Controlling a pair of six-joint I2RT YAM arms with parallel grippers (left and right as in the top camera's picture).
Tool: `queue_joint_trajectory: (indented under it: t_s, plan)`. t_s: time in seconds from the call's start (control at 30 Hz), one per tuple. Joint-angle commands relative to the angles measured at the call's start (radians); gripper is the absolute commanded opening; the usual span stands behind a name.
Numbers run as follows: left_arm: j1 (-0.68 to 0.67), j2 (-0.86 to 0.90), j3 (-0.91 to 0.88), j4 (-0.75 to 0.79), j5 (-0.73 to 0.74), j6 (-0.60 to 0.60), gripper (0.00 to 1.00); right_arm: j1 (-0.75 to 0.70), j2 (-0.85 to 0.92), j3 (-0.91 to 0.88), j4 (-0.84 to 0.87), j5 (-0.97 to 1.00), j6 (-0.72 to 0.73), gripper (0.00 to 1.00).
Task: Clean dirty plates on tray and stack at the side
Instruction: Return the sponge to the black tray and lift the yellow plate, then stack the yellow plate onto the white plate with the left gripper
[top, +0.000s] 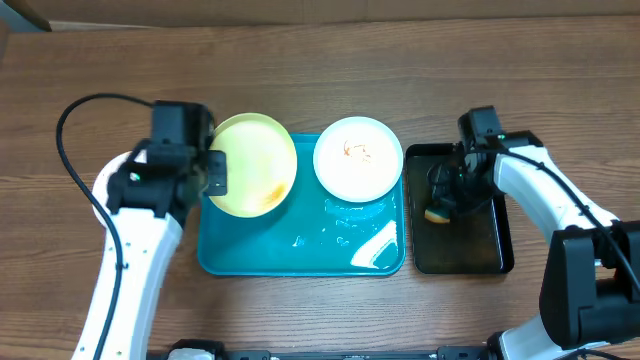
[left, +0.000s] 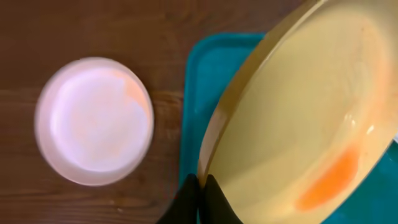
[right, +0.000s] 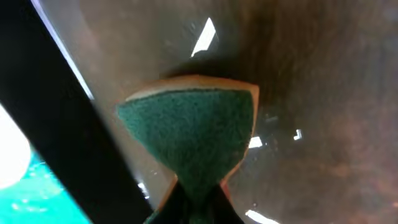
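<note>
**Left pinches a plate, right pinches the sponge**
A lone white plate (left: 93, 121) lies on the table at far left, likely the stack's start. My left gripper (left: 202, 183) clamps the yellow-green plate (top: 255, 160) by its rim over the tray (top: 300, 255), with the orange smear exposed for wiping. A smeared white plate (top: 358, 158) sits far right on the tray. My right gripper (right: 196, 186) squeezes the sponge (right: 193, 137) over the black tray (top: 470, 250).

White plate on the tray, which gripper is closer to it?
Right. The right gripper sits just beyond the white plate's right edge, over the black tray, holding a sponge. The left gripper is farther off, across the yellow plate it grips.
</note>
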Motion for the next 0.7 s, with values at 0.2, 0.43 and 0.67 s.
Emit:
queue_joint_trajectory:
  t_s: [0.2,0.43,0.67]
  plan:
    - [-0.4,0.005,-0.003,0.074,-0.68,-0.033,0.04,-0.002,0.001,-0.052,0.052,0.019,-0.003,0.04]
    - [-0.578,0.139,-0.003,0.075,-0.946,-0.033,0.04,-0.002,0.001,-0.052,0.051,0.025,-0.003,0.04]
    - [-0.587,0.161,-0.003,0.077,-0.947,-0.051,0.04,-0.002,0.001,-0.052,0.055,0.025,-0.003,0.04]
